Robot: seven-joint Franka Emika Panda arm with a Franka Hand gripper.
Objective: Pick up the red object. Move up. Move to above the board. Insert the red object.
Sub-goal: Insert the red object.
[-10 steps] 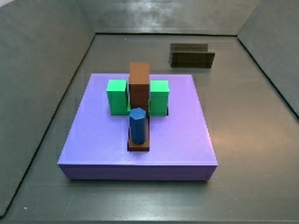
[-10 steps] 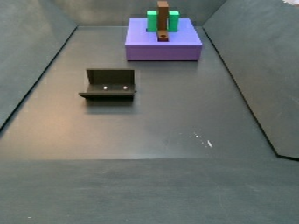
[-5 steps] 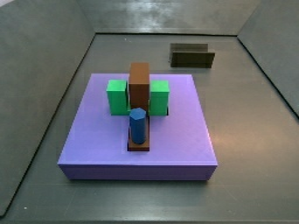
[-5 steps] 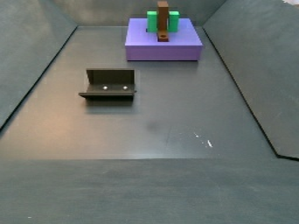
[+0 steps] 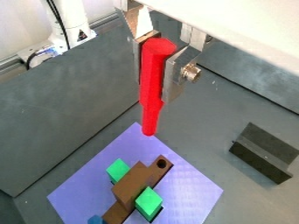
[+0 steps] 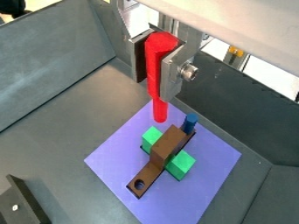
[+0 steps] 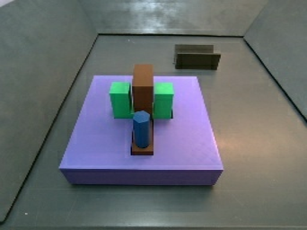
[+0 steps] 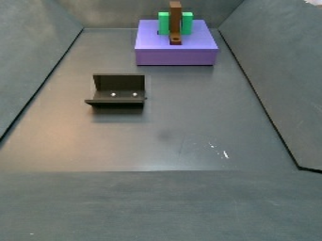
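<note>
Both wrist views show my gripper (image 5: 156, 86) (image 6: 160, 77) shut on the red object (image 5: 153, 96) (image 6: 159, 96), a bright red peg held upright with its lower end hanging free. It hangs high above the board (image 5: 190, 187) (image 6: 117, 154), a lavender slab also seen in both side views (image 7: 108, 144) (image 8: 195, 55). On the board lie a brown strip (image 5: 132, 191) (image 6: 163, 154) (image 7: 144, 90) with a hole at one end, green blocks (image 7: 120, 99) (image 6: 153, 136) and a blue peg (image 7: 140, 128) (image 6: 187, 122). The side views show neither gripper nor peg.
The fixture (image 7: 197, 57) (image 8: 117, 90) (image 5: 263, 150) stands on the grey floor away from the board. Sloping grey walls (image 7: 48, 99) (image 8: 270, 94) enclose the floor on all sides.
</note>
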